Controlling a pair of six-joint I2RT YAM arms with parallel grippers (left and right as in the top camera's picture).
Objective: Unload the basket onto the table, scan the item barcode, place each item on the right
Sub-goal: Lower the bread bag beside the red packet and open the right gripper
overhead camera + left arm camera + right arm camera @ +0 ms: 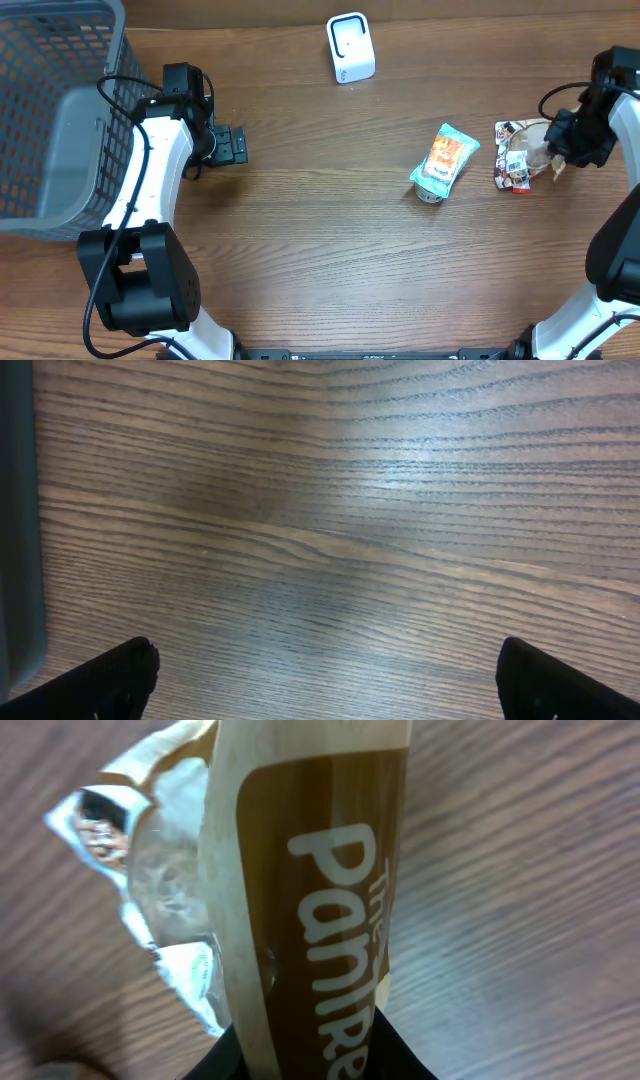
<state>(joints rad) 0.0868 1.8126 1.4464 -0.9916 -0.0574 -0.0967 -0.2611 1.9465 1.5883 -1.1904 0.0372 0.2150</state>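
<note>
My right gripper (315,1058) is shut on the item, a brown and cream snack packet (300,870) with white lettering that fills the right wrist view. A white barcode label shows on it. In the overhead view this gripper (556,152) hangs at the table's right edge, holding the same picture-printed packet (513,157), which the right wrist view shows with a crinkled clear window (150,870). The white scanner (350,47) stands at the back middle. My left gripper (238,145) (325,665) is open over bare wood, nothing between its fingers.
An orange and teal packet (443,160) lies right of centre beside a small round thing (429,195). A grey mesh basket (50,100) fills the left side, and its wall (15,510) edges the left wrist view.
</note>
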